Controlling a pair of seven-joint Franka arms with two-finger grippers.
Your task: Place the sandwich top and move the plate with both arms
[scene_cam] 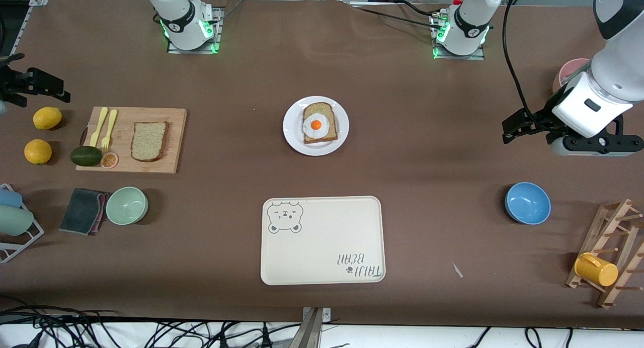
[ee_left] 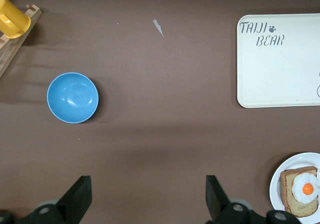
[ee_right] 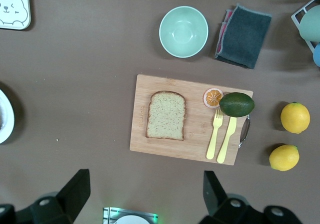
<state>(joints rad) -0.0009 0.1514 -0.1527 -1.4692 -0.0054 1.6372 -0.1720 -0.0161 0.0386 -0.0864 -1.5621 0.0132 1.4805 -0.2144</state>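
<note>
1. my right fingers (scene_cam: 35, 84) are spread open, holding nothing. they hang at the frame edge on the right arm's end of the counter (scene_cam: 427, 152), over the spot just above the lemon (scene_cam: 47, 117).
2. my left fingers (scene_cam: 523, 124) are also spread open and empty, at the other frame edge on the left arm's end. they are over bare counter, higher in the frame than the blue bowl (scene_cam: 527, 202).
3. the sandwich top (scene_cam: 149, 141) lies flat on the wooden board (scene_cam: 132, 162), mid-height in the frame toward the right arm's end. it sits apart from the forks and fruit, so its edges look free for a pinch.
4. the plate (scene_cam: 292, 132) is at the frame's centre, slightly above the middle, between both bases. the egg slice (scene_cam: 318, 122) on it lies egg up and uncovered.
5. judgement: nothing is started yet. the bread is on my right arm's end, so that arm likely fetches it while the left waits.
6. the tray (scene_cam: 322, 247) is at lower centre, nearer the camera than the plate. it is probably where the plate goes, one set of fingers per rim side.
7. risk: the lid could land skewed on the slippery egg.
</note>
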